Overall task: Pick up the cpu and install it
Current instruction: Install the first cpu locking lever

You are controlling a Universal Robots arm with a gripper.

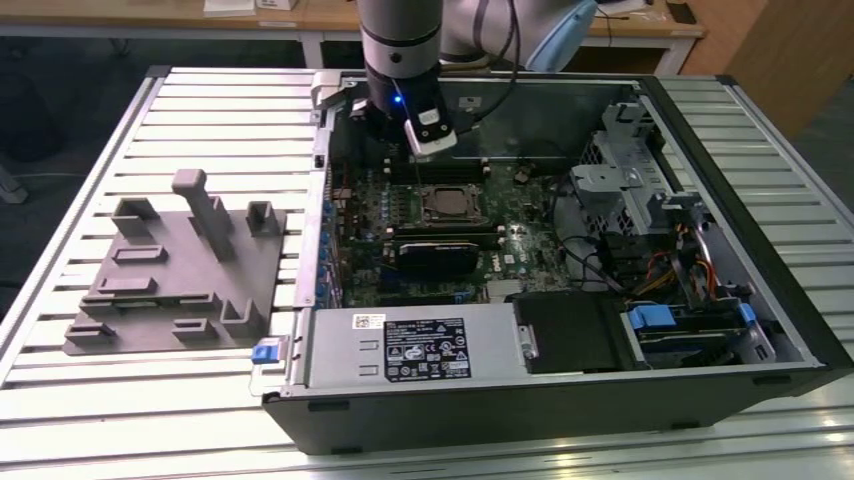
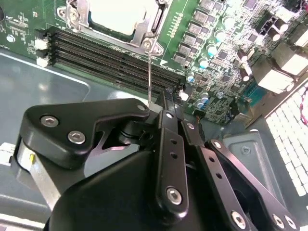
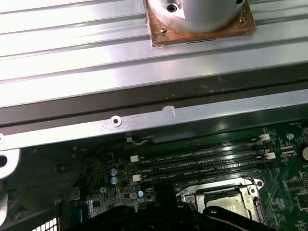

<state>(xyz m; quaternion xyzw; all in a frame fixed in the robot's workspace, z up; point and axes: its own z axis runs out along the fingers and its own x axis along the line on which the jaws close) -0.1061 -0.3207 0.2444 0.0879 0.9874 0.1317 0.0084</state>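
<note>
Hanging over the far side of the open PC case (image 1: 747,330), the arm's gripper (image 1: 416,150) sits above the motherboard (image 1: 527,245) in the exterior view, just beyond the CPU socket (image 1: 446,204). The cpu (image 1: 446,203) lies in that socket, mid-board, w/ the metal frame around it. A black heatsink block (image 1: 430,256) sits just nearer the camera than the socket, and the power supply box (image 1: 407,345) is at the near edge. On the exterior view's left, a grey fixture plate (image 1: 167,290) rests on the slatted table (image 1: 80,400), apart from the case.

Second wrist view: black gripper linkage (image 2: 163,159) in the foreground; it is shut and holds nothing. Past it, RAM slots (image 2: 106,55) and the socket w/ pale cpu top (image 2: 120,14). A thin socket lever (image 2: 150,77) runs from the frame toward the gripper.

First wrist view: case wall (image 3: 154,120), RAM slots (image 3: 202,161), and the socket frame w/ cpu (image 3: 224,199) inside.
</note>
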